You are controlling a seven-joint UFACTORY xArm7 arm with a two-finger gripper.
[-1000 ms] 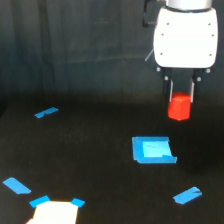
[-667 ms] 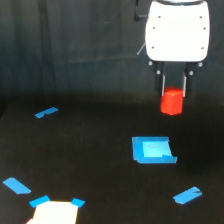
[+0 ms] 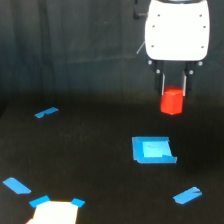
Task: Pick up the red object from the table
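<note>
The red object (image 3: 171, 101) is a small bright red-orange block. It hangs in the air between the two dark fingers of my gripper (image 3: 172, 91), under the white gripper body at the upper right of the exterior view. The gripper is shut on it. The block is well above the black table (image 3: 90, 160), up and slightly to the exterior view's right of the flat blue square patch (image 3: 152, 149).
Blue tape strips lie at the left (image 3: 46, 112), lower left (image 3: 16, 185) and lower right (image 3: 187, 195). A pale patch (image 3: 54, 212) with blue tape corners sits at the bottom left edge.
The gripper has risen with the red block held in it and drifted a little to the exterior view's left. The block is now higher above the table.
</note>
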